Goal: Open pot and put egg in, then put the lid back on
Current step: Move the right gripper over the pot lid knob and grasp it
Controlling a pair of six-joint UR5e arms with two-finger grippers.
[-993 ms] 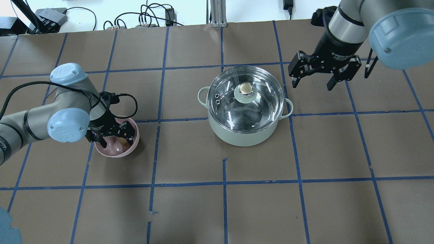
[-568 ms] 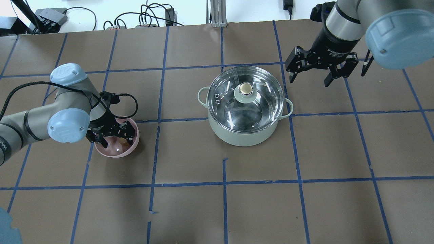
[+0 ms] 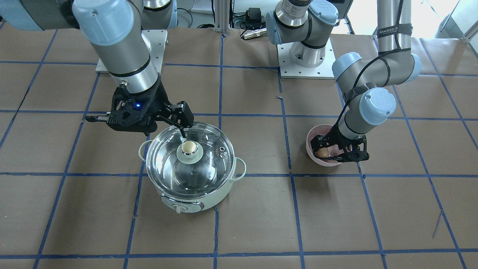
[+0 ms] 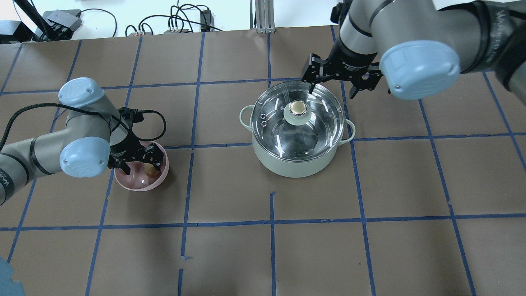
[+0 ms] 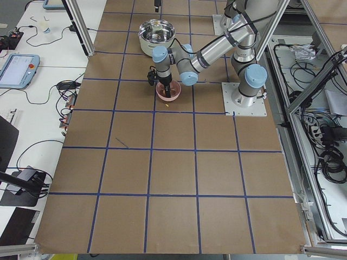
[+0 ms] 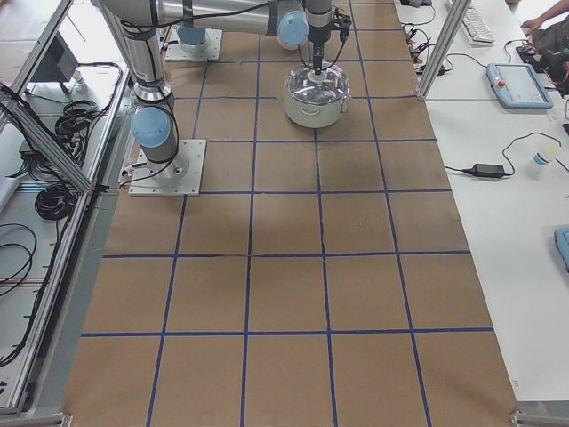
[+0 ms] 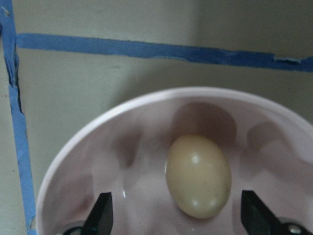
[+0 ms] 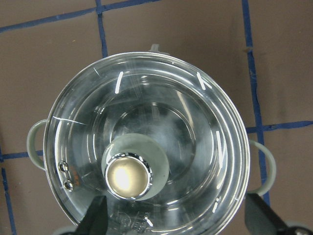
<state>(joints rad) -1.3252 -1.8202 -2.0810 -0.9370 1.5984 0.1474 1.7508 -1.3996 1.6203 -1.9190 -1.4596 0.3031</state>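
The mint-green pot (image 4: 294,164) stands mid-table with the glass lid (image 4: 318,119) on it, and the beige knob (image 4: 297,107) on top. My right gripper (image 4: 332,88) hovers open above the pot's far rim. In the right wrist view the knob (image 8: 128,177) lies left of centre between the fingertips (image 8: 98,215). The brown egg (image 4: 152,170) lies in a pink bowl (image 4: 139,185) at the left. My left gripper (image 4: 137,162) is open and low in the bowl. Its fingertips (image 7: 102,215) stand on either side of the egg (image 7: 198,176) without touching it.
Brown paper with blue tape lines covers the table. Cables and boxes lie along the far edge (image 4: 176,20). The pot's control knob (image 3: 177,207) faces away from the robot. Its loop handles (image 4: 245,117) stick out left and right.
My right arm has swung left, from beside the pot's right handle to above the pot's far rim. My left gripper stays in the bowl, still open.
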